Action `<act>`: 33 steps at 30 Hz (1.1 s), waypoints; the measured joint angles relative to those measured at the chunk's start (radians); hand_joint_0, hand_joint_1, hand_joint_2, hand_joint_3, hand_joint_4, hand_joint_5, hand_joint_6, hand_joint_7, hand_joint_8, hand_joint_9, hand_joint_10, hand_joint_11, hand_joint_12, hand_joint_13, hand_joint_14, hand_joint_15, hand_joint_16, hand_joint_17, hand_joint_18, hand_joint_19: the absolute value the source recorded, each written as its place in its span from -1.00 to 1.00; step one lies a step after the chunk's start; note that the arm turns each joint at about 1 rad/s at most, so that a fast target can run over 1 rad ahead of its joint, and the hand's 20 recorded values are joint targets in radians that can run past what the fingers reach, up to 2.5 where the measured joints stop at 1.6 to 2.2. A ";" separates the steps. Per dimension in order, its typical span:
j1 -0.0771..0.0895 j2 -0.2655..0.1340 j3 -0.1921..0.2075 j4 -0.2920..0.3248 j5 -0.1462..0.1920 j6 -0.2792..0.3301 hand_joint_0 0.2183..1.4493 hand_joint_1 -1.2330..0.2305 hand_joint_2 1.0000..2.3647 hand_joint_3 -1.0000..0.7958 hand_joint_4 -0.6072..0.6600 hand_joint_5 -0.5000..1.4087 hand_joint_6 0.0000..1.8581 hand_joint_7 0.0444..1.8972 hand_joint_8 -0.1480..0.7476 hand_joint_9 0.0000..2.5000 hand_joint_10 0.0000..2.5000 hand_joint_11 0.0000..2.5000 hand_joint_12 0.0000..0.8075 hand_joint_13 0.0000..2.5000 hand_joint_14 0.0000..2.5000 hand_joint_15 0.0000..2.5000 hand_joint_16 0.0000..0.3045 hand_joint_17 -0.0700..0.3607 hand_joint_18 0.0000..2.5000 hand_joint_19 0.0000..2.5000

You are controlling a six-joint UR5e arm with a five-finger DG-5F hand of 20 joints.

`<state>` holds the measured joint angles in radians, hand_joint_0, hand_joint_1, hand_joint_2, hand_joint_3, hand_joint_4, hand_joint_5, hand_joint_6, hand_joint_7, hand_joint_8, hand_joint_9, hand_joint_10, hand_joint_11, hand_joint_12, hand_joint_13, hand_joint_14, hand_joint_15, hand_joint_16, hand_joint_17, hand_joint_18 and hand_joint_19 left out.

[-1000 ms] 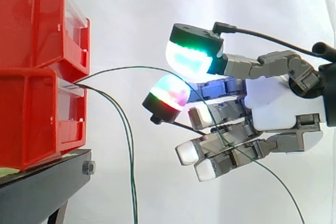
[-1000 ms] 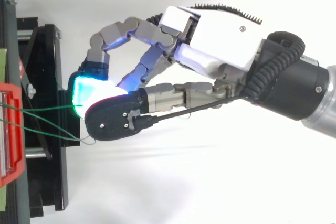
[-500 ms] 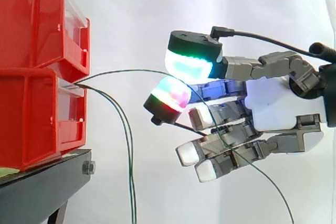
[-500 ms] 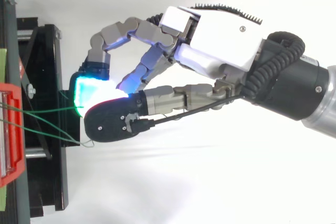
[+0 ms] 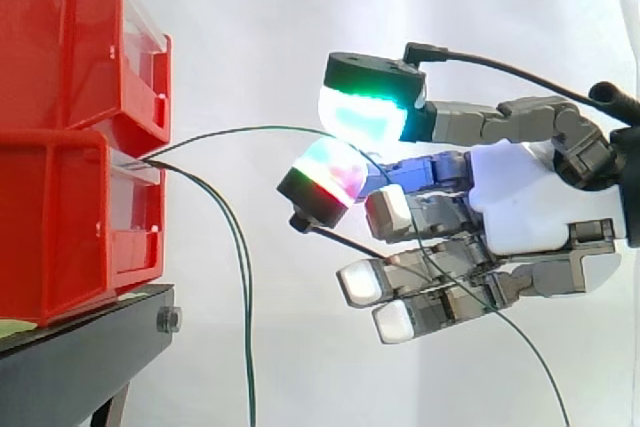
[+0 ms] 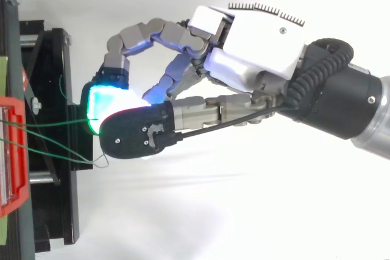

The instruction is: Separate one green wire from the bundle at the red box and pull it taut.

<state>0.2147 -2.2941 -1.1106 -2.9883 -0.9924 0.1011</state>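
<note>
Several thin green wires come out of the gap between the stacked red bins [image 5: 70, 137] at the left. One green wire [image 5: 250, 129] arcs right from there. It passes between my hand's green-glowing pad [image 5: 365, 112] and its red-magenta pad [image 5: 325, 169], which nearly meet on it. It then slants down across the lower white-tipped fingers [image 5: 362, 283] and trails off low right. My hand [image 5: 530, 207] reaches in from the right, fingers curled round that wire. From above, my hand [image 6: 256, 35] sits just right of the stand, and green wires [image 6: 55, 124] run to its tips.
Two other green wires [image 5: 240, 277] hang slack from the same gap, dropping past the black stand [image 5: 90, 347]. Seen from above, the stand [image 6: 52, 77] and the red bin's front [image 6: 12, 150] lie along the left edge. A white curtain is behind.
The hand shifted slightly right. The green pad dipped toward the red-magenta pad, then rose again. The middle white-tipped finger lifted a little. The wire's arc stays about the same.
</note>
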 measured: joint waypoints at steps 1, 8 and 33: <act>0.000 0.000 0.000 0.000 0.000 0.007 -0.37 -0.44 -0.97 0.10 -0.53 -0.61 -0.03 0.22 -0.17 0.05 -0.98 -0.45 -0.08 -0.19 -0.99 -0.65 -0.66 -0.14 -0.27 -0.63; 0.000 -0.001 -0.001 -0.002 -0.008 0.060 -0.37 -0.45 -0.98 0.11 -0.53 -0.60 -0.04 0.24 -0.17 0.04 -0.99 -0.46 -0.07 -0.21 -0.99 -0.65 -0.66 -0.14 -0.28 -0.64; 0.001 -0.001 -0.078 0.060 -0.022 0.082 -0.37 -0.45 -0.98 0.12 -0.51 -0.60 -0.04 0.24 -0.16 0.04 -0.99 -0.47 -0.05 -0.22 -0.99 -0.65 -0.66 -0.13 -0.29 -0.65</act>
<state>0.2161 -2.2949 -1.1883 -2.9285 -1.0140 0.1829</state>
